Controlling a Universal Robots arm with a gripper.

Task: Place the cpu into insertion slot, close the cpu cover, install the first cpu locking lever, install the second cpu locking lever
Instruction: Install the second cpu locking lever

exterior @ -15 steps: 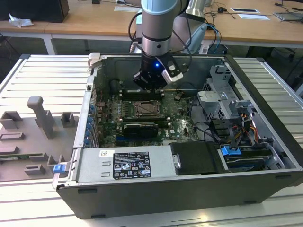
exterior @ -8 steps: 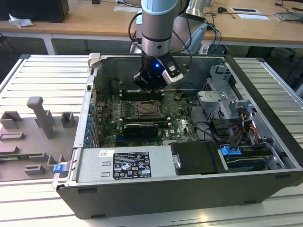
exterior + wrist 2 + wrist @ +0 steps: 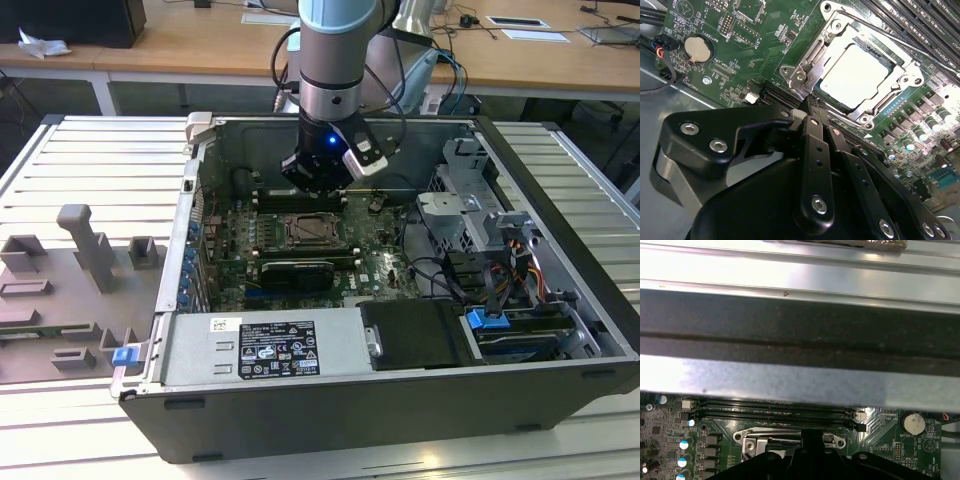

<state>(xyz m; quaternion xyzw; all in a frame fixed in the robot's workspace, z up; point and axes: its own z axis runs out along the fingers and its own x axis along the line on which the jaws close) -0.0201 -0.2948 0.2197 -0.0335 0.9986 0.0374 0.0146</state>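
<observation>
— Where's the arm [image 3: 335,60]?
— Hanging straight down, wrist vertical, blue light glowing just above the gripper [image 3: 318,185].
— And the fingers?
— In the second wrist view the gripper [image 3: 812,107] has its black fingers [image 3: 816,150] pressed together, tips meeting in a narrow point, nothing held between them

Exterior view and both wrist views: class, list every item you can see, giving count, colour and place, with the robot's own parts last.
computer case: one, grey, open on the slatted table.
motherboard: one, green, on the case floor.
cpu: one, pale silvery, seated in the insertion slot.
cpu cover: one, silvery frame, lying closed around the cpu.
coin battery: one, silver, on the motherboard.
memory slots: several, black, beside the insertion slot.
power supply: one, grey, along the case's near wall.
fixture blocks: several, grey, exterior view's left.
gripper: one, black, over the cpu cover's edge.
</observation>
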